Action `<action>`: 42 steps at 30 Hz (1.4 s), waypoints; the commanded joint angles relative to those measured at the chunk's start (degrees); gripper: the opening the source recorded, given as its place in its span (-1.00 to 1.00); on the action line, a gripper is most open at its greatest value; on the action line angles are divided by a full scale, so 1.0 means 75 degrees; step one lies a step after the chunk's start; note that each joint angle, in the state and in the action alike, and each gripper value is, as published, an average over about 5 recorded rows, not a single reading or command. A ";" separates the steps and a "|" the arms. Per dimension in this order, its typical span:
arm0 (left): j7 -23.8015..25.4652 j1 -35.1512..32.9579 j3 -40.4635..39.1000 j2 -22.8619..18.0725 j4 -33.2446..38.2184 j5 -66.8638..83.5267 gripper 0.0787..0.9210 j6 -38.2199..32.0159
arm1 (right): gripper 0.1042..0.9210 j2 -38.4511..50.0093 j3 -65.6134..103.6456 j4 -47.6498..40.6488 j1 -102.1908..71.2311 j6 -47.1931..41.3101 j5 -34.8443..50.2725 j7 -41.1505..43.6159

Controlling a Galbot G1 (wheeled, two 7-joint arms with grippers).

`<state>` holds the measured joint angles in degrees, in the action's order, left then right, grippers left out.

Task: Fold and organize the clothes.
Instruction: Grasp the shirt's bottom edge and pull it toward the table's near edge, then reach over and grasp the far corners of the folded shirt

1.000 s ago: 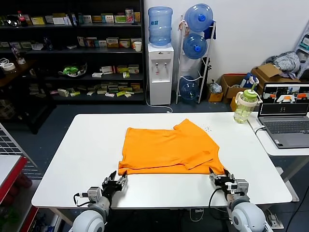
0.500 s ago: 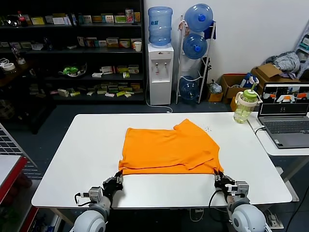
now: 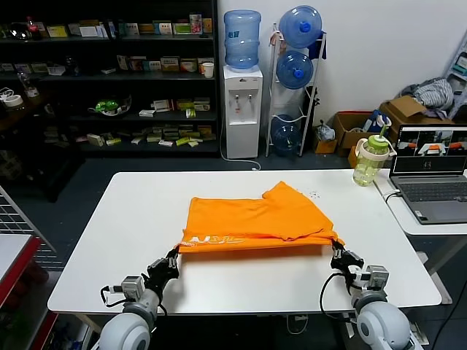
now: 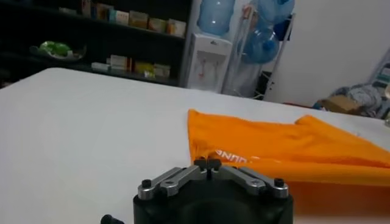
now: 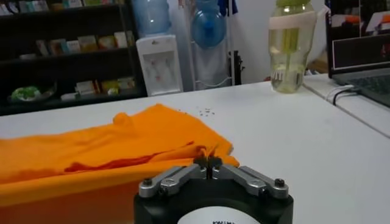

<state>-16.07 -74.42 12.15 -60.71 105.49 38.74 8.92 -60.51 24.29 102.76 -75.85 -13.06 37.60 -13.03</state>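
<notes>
Orange T-shirt (image 3: 255, 219) is lain on the white counter (image 3: 109, 226), its near corners lifted and gripped by the closed left end effector (image 3: 172, 260) and right end effector (image 3: 338, 253)

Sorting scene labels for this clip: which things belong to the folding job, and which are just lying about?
Job: T-shirt, left end effector and right end effector, both shut on its near hem.

Lying about: bottle, laptop, table.
</notes>
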 commanded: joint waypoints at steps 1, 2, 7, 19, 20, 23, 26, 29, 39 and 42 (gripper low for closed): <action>-0.0156 -0.1086 0.0549 0.0567 0.1507 0.0533 -0.96 0.0141 | -0.95 0.0150 0.0101 0.0872 -0.0922 0.0181 0.0055 -0.0127; -0.0173 -0.1318 0.0569 0.0616 0.1645 0.0561 -0.96 0.0156 | -0.95 0.0175 0.0095 0.1034 -0.1134 0.0119 0.0011 -0.0155; -0.0169 -0.2376 0.0588 0.0777 0.2089 0.0450 -0.96 0.0151 | -0.95 0.0336 0.0119 0.1844 -0.2329 -0.0422 -0.0166 -0.0461; -0.0051 -0.3959 0.0738 0.1030 0.2273 -0.0055 -0.94 -0.0012 | -0.95 0.0472 0.0605 0.2578 -0.4314 -0.0808 -0.0392 -0.0825; -0.0041 -0.4008 0.0768 0.1031 0.2270 -0.0069 -0.93 0.0014 | -0.93 0.0467 0.0632 0.2573 -0.4371 -0.0824 -0.0411 -0.0869; -0.0028 -0.3988 0.0847 0.1003 0.2213 -0.0069 -0.79 0.0100 | -0.80 0.0432 0.0658 0.2504 -0.4367 -0.0888 -0.0467 -0.0997; -0.0054 -0.3844 0.0891 0.0978 0.2205 -0.0046 -0.59 0.0151 | -0.60 0.0425 0.0654 0.2483 -0.4209 -0.0930 -0.0474 -0.1069; -0.0089 -0.3696 0.0985 0.0990 0.2307 0.0041 -0.39 0.0215 | -0.38 0.0506 0.0706 0.2571 -0.3967 -0.0934 -0.0396 -0.1114; -0.0002 -0.2010 0.1344 0.0916 0.2136 0.0546 0.29 0.0219 | 0.34 0.1016 0.0619 0.2470 -0.1313 -0.0923 0.0482 -0.0986; 0.0194 -0.0870 0.1167 0.0754 0.1512 0.0670 0.50 0.0210 | 0.55 0.1047 0.0228 0.1839 0.0257 -0.1021 0.0795 -0.0977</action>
<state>-16.96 -96.77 20.84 -53.70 122.29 41.14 10.40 -54.39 28.86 120.94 -94.16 -19.86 38.51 -20.48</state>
